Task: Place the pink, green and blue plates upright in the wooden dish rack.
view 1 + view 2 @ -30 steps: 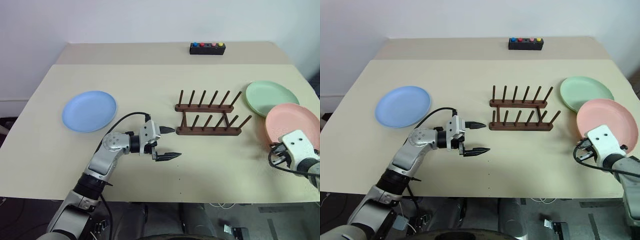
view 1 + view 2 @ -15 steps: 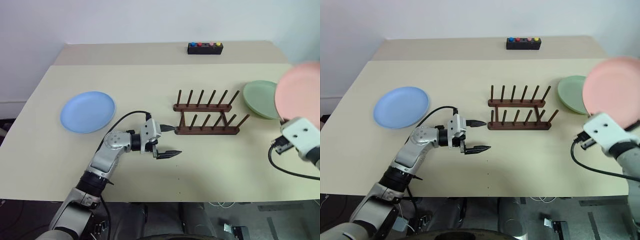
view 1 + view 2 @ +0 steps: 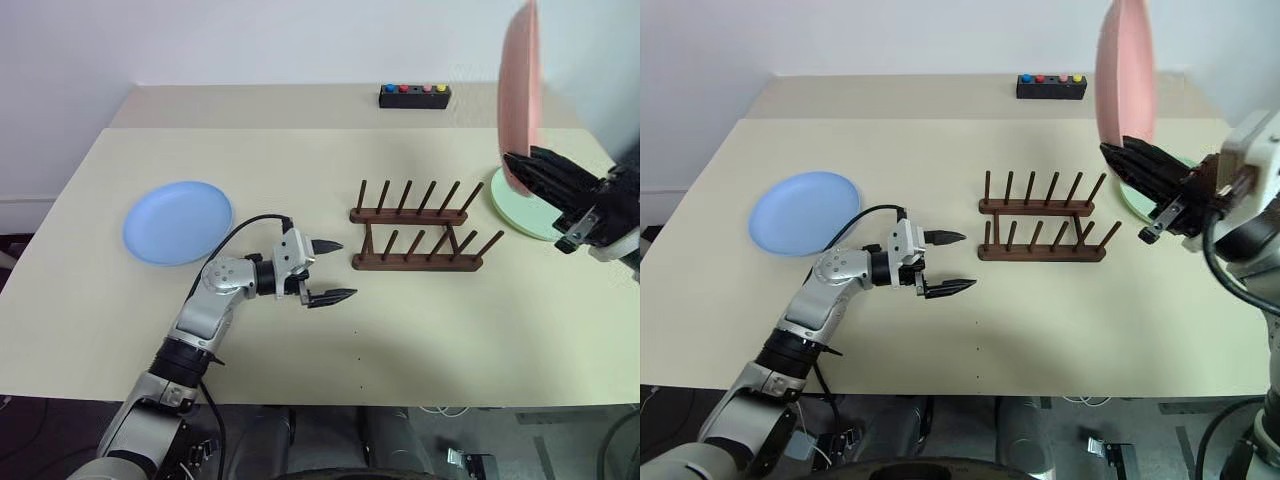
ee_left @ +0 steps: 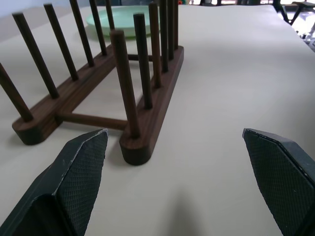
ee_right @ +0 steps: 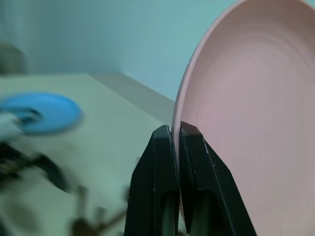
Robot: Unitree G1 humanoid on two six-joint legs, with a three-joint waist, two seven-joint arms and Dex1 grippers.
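The surface [image 3: 300,160] is a beige top carrying all task items. The rack [image 3: 418,238] stands near the middle of the surface, slightly toward the right edge, with both peg rows empty. The blue plate [image 3: 178,221] lies flat near the left edge. The green plate [image 3: 528,213] lies flat near the right edge, just beyond the right end of the rack and partly hidden by the right arm. The pink plate [image 3: 1125,70] is held clear of the surface, turned on edge and nearly upright, above the green plate and to the right of the rack. The right gripper [image 5: 176,142] has its fingers pressed together on the lower rim of the pink plate, pinching it. The left gripper [image 3: 326,271] sits low over the surface, just off the left end of the rack, pointing toward it; its fingers [image 4: 74,169] are spread wide and hold nothing. A black button box [image 3: 414,96] sits at the far edge.
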